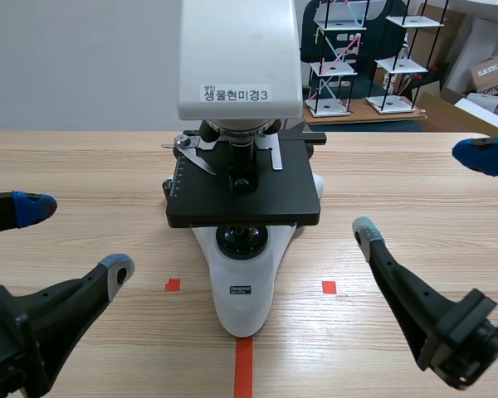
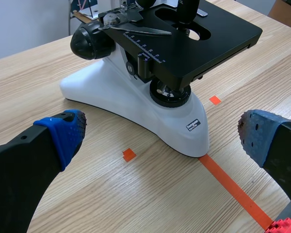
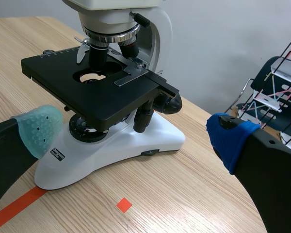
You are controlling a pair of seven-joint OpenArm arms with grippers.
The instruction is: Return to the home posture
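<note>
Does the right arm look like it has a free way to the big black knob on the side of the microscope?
Probably yes. The right gripper is open beside the microscope, and only bare table seems to lie between it and the knob.

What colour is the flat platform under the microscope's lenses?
Black. The stage shows best in the right wrist view.

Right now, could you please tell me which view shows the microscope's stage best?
The right wrist view: the stage shows nearly whole, with its opening and clip. The left wrist view shows its ruled edge, the far part cut off. In the scene view the head hides its back.
</note>
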